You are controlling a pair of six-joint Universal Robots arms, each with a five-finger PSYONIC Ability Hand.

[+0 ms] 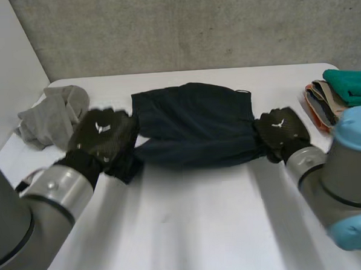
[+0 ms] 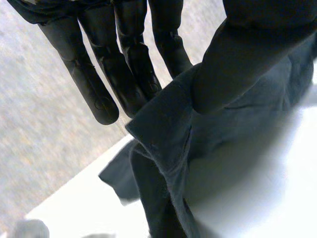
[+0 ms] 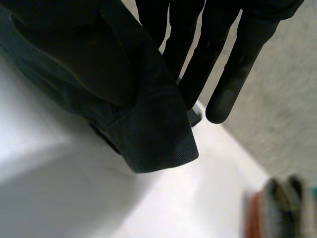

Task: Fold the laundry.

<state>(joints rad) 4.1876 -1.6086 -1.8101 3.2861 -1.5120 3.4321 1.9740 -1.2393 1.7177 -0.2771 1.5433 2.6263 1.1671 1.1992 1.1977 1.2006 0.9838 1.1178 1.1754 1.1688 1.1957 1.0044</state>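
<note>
A dark navy garment (image 1: 192,125) lies spread across the middle of the white table (image 1: 191,219). My left hand (image 1: 105,136) is at its left end and my right hand (image 1: 281,130) at its right end. In the left wrist view my left hand (image 2: 99,79) keeps its fingers straight and pinches an edge of the navy garment (image 2: 166,144) against the thumb. In the right wrist view my right hand (image 3: 223,64) pinches a hemmed corner of the garment (image 3: 156,136) between thumb and straight fingers. Both pinched ends are lifted slightly off the table.
A crumpled grey cloth (image 1: 52,114) lies at the table's far left, just beyond my left hand. A stack of folded clothes (image 1: 339,96), teal on top, sits at the right edge. A concrete wall (image 1: 193,25) stands behind the table.
</note>
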